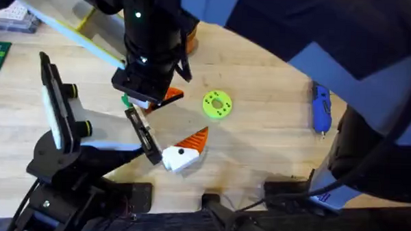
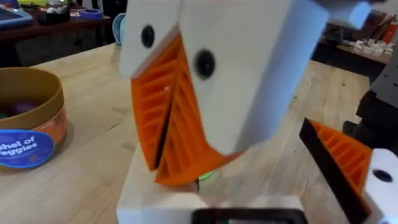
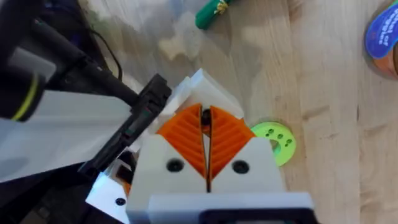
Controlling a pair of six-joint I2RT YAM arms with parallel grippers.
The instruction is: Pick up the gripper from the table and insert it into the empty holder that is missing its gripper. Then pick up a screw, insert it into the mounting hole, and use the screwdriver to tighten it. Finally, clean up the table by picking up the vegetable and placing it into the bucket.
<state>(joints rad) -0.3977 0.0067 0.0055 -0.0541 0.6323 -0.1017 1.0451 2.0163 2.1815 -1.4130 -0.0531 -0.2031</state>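
left gripper: can't tell its state from these views.
black bar [image 1: 142, 134]: runs diagonally, far-left to near-right. Its near end meets the white base of the finger already fitted.
right gripper [image 3: 206, 121]: orange pads together with a thin slit between them. Can't tell if anything small is pinched there. It hangs just beside the bar's far end.
the gripper [image 1: 185, 150]: low over the table [image 1: 259, 152], near the middle, at the bar's far end. Can't tell if it's seated or just touching.
fitted finger's axis: diagonal, white base near-left and orange tip far-right, pointing roughly at the green disc [image 1: 217, 105].
step (my read): seating the gripper in its holder, screw not yet in.
how to do it well: line the base up square with the slot and push along the long axis, not across it. Keep the mounting hole facing up and unobstructed. Go slow, because a tilted base will likely jam.
screwdriver [image 1: 320, 108]: well apart on the right, long axis far-to-near, metal tip toward the near edge.
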